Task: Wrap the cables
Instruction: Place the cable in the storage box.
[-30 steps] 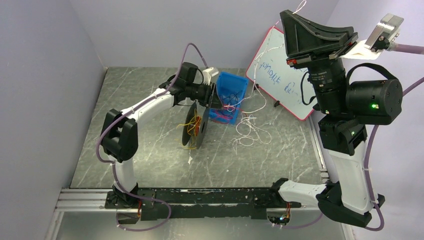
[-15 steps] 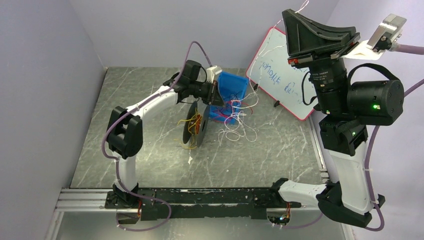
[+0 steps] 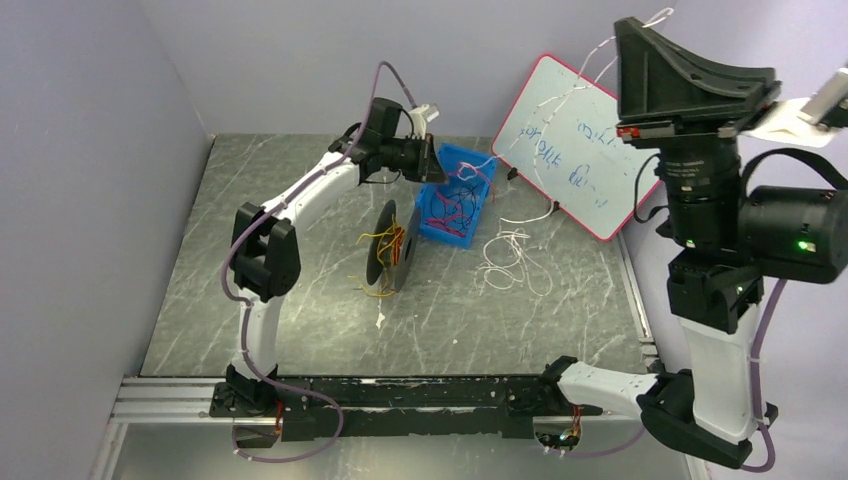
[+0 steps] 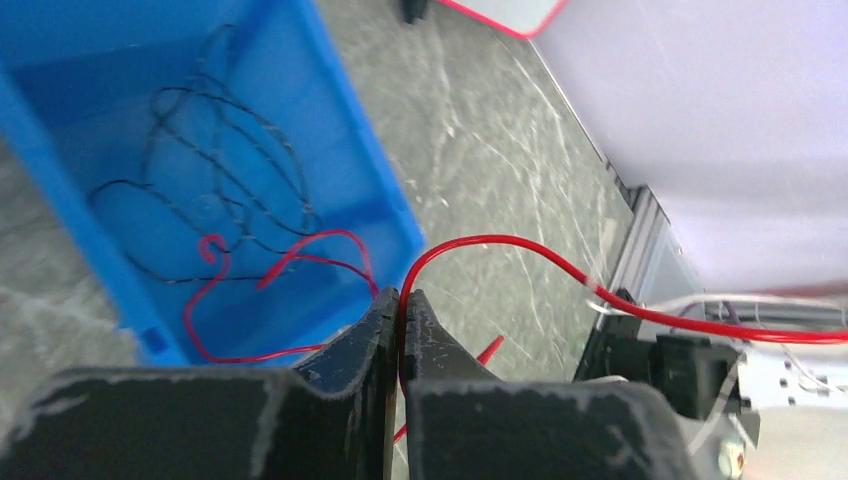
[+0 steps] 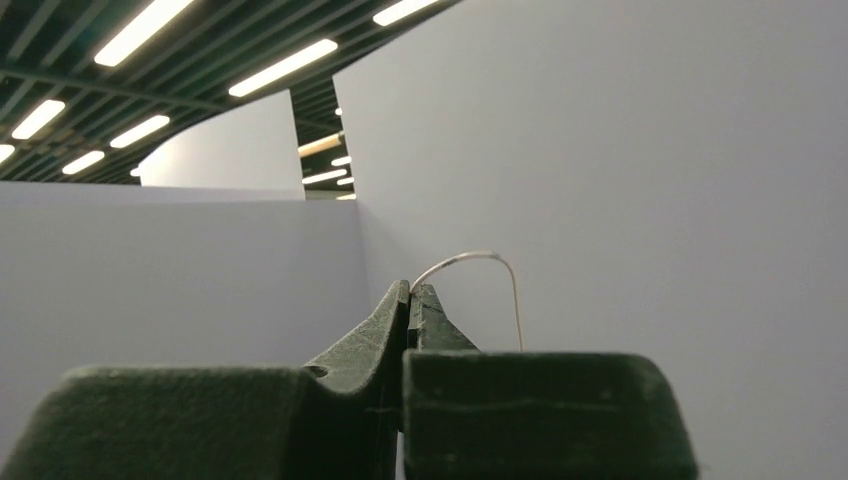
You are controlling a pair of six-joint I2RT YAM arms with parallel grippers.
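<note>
Black spool (image 3: pixel 388 258) stands on edge mid-bench (image 3: pixel 300 310), with yellow and red cables (image 3: pixel 385 245) bunched at its hub. Left gripper (image 4: pixel 400 300) is out by the bench's far edge, over the blue bin (image 4: pixel 60 170), clamped on a red cable (image 4: pixel 500 245) that loops off to the right. More red and dark strands (image 3: pixel 448 207) lie in the bin. Loose white cables (image 3: pixel 510 262) are tangled on the bench just right of the bin. Whiteboard (image 3: pixel 575 130) leans at the far right corner. Right gripper (image 5: pixel 411 292) sits high above the right edge, pinched tight on a white cable (image 5: pixel 480 258); that strand runs down past the whiteboard toward the bench.
</note>
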